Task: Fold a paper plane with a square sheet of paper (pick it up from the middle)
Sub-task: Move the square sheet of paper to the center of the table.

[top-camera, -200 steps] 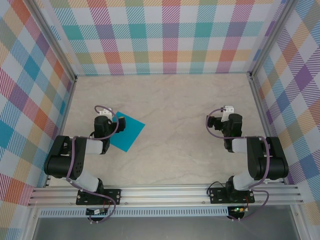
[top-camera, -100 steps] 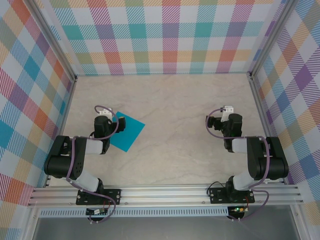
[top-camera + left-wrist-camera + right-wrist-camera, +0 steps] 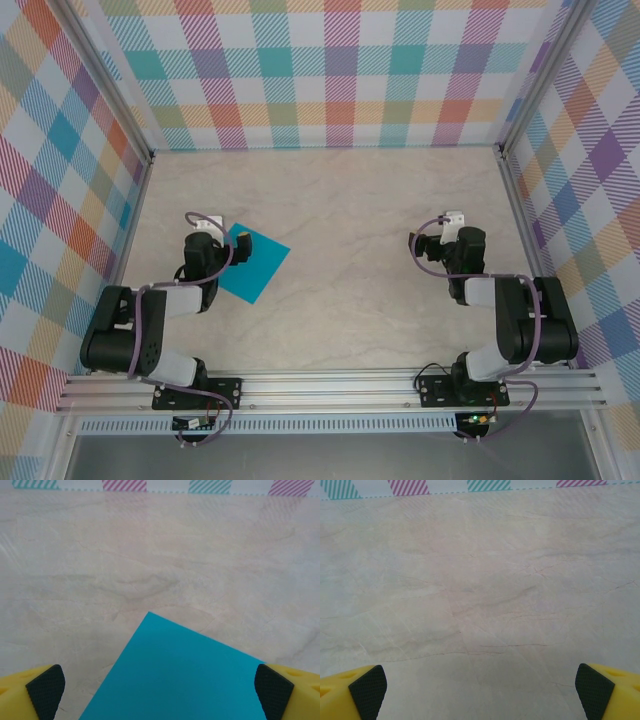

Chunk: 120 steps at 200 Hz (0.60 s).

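The square sheet of paper (image 3: 257,262) lies flat on the pale, marble-veined table (image 3: 350,200), left of centre and turned like a diamond. It is thin, matte teal-blue and uncreased, with crisp corners. The left gripper (image 3: 159,692) hangs over the sheet's left side, jaws spread wide and holding nothing, its yellow fingers tipped with black, finely dimpled pads (image 3: 46,690). The right gripper (image 3: 480,690) is just as wide and empty over bare tabletop, well apart from the sheet
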Available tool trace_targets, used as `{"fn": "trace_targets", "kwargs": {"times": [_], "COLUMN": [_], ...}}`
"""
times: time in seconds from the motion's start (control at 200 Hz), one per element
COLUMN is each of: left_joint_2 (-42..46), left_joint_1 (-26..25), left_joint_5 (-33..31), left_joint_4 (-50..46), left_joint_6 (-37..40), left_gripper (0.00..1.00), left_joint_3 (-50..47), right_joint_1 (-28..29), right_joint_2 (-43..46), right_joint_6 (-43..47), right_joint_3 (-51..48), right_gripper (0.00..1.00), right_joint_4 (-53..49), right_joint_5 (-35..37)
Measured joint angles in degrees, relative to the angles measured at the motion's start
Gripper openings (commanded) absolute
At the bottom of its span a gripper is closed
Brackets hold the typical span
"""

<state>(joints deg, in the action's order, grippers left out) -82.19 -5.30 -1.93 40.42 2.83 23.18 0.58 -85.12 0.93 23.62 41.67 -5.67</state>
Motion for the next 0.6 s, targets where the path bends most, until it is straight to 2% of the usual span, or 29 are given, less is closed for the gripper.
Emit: {"fn": "trace_targets", "kwargs": {"times": [0.14,0.305,0.38,0.46,0.525,0.6], "left_joint_2": [7.15,14.27,17.35,20.26,21.59,21.94], "left_joint_1": [0.0,0.11,0.11,0.11,0.22,0.35], "left_joint_5": [-0.02,1.14,0.33,-3.5,-6.03,-6.01], "left_joint_4": [-6.16,-18.12,-22.53,-29.33,-34.91,-39.85], "left_joint_6": [-0.66,-3.17,-7.13,-15.28,-20.5,-24.13], "left_gripper": [1.0,1.0,1.0,1.0,1.0,1.0], "left_joint_3": [1.05,7.06,9.66,12.79,15.19,16.96], "right_joint_1": [-0.02,-0.11,-0.17,-0.17,-0.2,-0.22], "right_joint_2": [5.2,16.59,21.24,24.57,26.21,26.73], "right_joint_6": [-0.31,-3.37,-6.25,-10.51,-14.19,-18.78], "right_joint_3": [2.82,5.75,8.2,10.75,12.26,13.27], "right_gripper": [1.0,1.0,1.0,1.0,1.0,1.0], "right_joint_4": [-9.07,-22.18,-29.77,-36.37,-40.85,-44.68], "right_joint_5": [-1.49,-4.35,-5.16,-5.68,-6.49,-7.96]}}
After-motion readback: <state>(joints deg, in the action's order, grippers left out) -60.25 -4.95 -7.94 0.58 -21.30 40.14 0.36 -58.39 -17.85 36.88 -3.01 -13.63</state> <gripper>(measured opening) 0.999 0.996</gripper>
